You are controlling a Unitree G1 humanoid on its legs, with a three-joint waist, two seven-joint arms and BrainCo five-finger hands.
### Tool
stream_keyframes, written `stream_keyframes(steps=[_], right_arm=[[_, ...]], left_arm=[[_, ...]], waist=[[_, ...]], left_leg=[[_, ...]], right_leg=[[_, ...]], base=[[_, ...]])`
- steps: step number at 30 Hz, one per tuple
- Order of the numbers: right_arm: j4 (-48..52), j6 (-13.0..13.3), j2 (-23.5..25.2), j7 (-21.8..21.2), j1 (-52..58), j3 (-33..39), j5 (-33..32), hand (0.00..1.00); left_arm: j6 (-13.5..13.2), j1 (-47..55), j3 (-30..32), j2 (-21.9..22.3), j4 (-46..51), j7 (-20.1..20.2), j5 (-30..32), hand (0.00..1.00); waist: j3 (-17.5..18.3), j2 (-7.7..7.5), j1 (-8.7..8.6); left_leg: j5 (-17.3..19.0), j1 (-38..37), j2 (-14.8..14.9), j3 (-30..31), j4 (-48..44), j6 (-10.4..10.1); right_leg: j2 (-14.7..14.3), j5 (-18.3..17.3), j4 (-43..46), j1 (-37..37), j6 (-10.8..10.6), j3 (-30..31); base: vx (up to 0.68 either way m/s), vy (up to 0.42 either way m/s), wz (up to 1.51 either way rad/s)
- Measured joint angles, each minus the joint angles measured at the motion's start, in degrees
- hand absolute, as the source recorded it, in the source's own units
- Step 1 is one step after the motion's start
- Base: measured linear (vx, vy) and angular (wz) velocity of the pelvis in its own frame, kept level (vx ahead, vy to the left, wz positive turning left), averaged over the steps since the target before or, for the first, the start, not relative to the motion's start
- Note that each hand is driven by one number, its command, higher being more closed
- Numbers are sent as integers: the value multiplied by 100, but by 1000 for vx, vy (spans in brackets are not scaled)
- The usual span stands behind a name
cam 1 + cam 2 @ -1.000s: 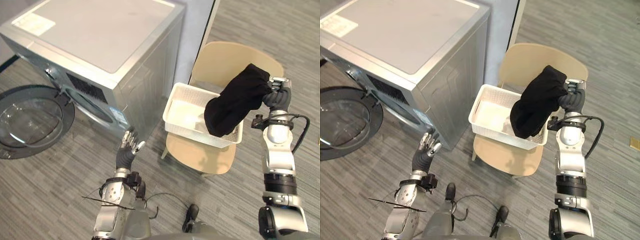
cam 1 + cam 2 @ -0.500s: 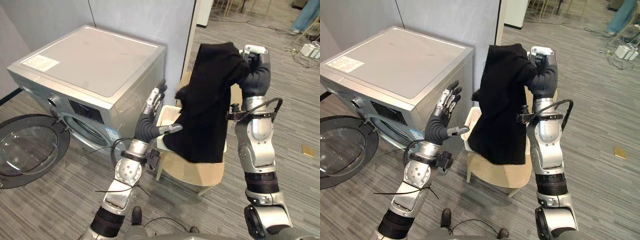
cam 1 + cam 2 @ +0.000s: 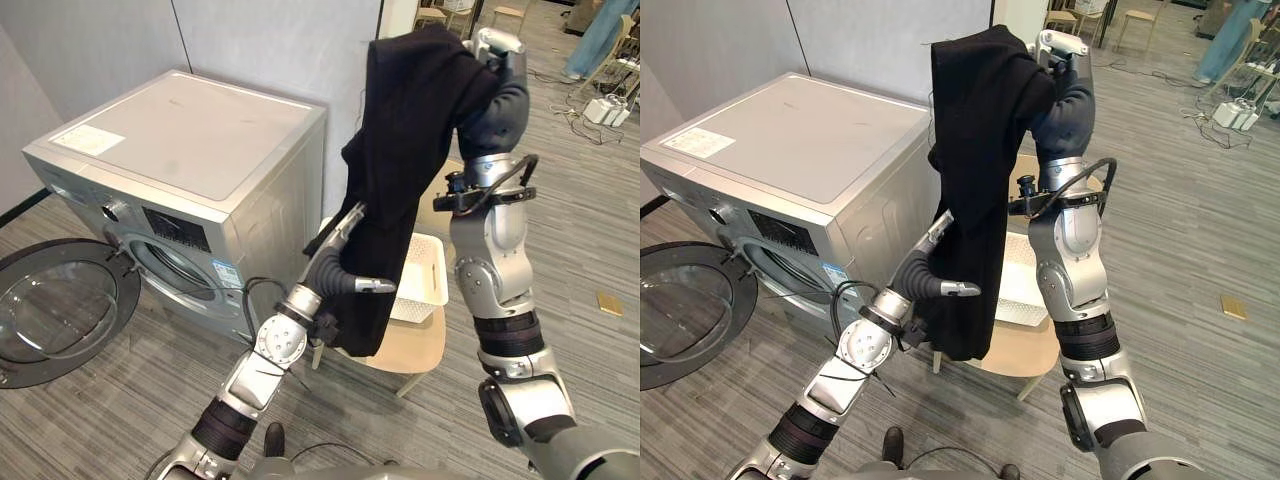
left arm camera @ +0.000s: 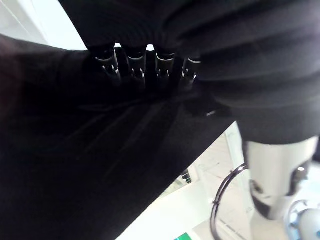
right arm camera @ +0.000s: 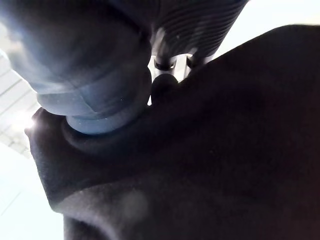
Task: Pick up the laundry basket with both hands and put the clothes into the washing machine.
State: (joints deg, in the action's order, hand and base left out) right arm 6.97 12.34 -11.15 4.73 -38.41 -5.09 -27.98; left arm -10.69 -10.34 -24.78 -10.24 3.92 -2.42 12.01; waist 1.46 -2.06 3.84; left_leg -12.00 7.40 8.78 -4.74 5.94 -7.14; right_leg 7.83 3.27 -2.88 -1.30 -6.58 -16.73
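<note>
A long black garment [image 3: 400, 160] hangs from my right hand [image 3: 492, 95], which is raised high above the chair and shut on the garment's top. The cloth covers most of that hand's fingers [image 5: 165, 62]. My left hand [image 3: 338, 272] is up against the garment's lower half. Its straight fingers [image 3: 347, 222] lie along the cloth's left edge and its thumb [image 3: 378, 287] sticks out across the front, so the hand is open. The white laundry basket [image 3: 425, 285] sits on the tan chair [image 3: 405, 345] behind the garment. Neither hand touches it.
The silver washing machine [image 3: 190, 140] stands to the left, its round glass door [image 3: 60, 310] swung open low at the far left and its drum opening [image 3: 175, 270] facing forward. A grey partition rises behind. A person's legs [image 3: 605, 30] show far right.
My right hand has lifted the garment up out of the basket to well above the chair. The left hand rose from low down and reached the cloth. The camera tilted up.
</note>
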Motion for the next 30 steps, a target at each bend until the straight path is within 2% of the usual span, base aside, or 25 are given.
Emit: stream_keyframes(steps=[4,6,11,15,18,23,26,27,29,30], right_arm=[[-2,-45,103,-2,-92,-62,-157,100],[-18,-142,132,-3,-214,-176,-227,100],[-151,-238,358,-1,-279,-412,-350,100],[-150,-277,709,3,-279,-696,-593,100],[-150,-277,890,10,-279,-736,-743,100],[-150,-278,1029,22,-266,-851,-804,100],[-150,-278,1099,30,-247,-917,-870,100],[-150,-278,1121,34,-231,-947,-931,100],[-150,-278,1150,38,-206,-948,-976,100],[-150,-277,1165,57,-170,-950,-974,100]], left_arm=[[204,0,7,75,-191,110,-72,0],[399,0,9,174,-267,190,-513,0],[558,-65,15,474,-439,174,-758,0],[854,-499,85,719,-938,-441,-234,0],[958,-609,191,816,-1062,-663,33,0],[1038,-703,255,852,-1298,-791,160,0],[1033,-728,238,898,-1351,-788,-7,0],[1023,-740,206,937,-1384,-780,-203,100],[1020,-758,180,946,-1395,-774,-341,100],[1006,-819,114,951,-1449,-768,-616,100]], waist=[[75,29,-1],[96,61,-7],[101,68,-19],[102,66,-28],[107,58,-24],[119,40,-25],[120,38,-42],[122,35,-45],[123,34,-49],[123,34,-57]], left_leg=[[-1,-10,0,-3,0,0],[-2,-21,1,-4,0,1],[0,-82,6,-19,3,0],[5,-83,7,-19,4,-4],[22,-83,7,-15,4,-26],[10,-74,6,-14,4,-10],[10,-66,5,-17,4,-10],[10,-65,4,-17,3,-9],[10,-66,4,-16,3,-9],[10,-66,4,-17,3,-9]], right_leg=[[-6,51,-29,14,-4,12],[-7,54,-28,19,-7,14],[-8,22,-24,36,-7,18],[-7,9,-20,33,-11,18],[-6,9,-18,33,-11,18],[-6,9,-27,28,-14,16],[-5,16,-33,21,-32,16],[-5,22,-34,21,-43,16],[-6,24,-34,22,-46,17],[-6,25,-34,22,-48,18]], base=[[18,-9,-2],[0,0,0],[-16,-3,-1],[-30,-2,-1],[0,0,0],[0,0,0],[0,0,0],[0,0,0],[0,0,0],[0,0,0]])
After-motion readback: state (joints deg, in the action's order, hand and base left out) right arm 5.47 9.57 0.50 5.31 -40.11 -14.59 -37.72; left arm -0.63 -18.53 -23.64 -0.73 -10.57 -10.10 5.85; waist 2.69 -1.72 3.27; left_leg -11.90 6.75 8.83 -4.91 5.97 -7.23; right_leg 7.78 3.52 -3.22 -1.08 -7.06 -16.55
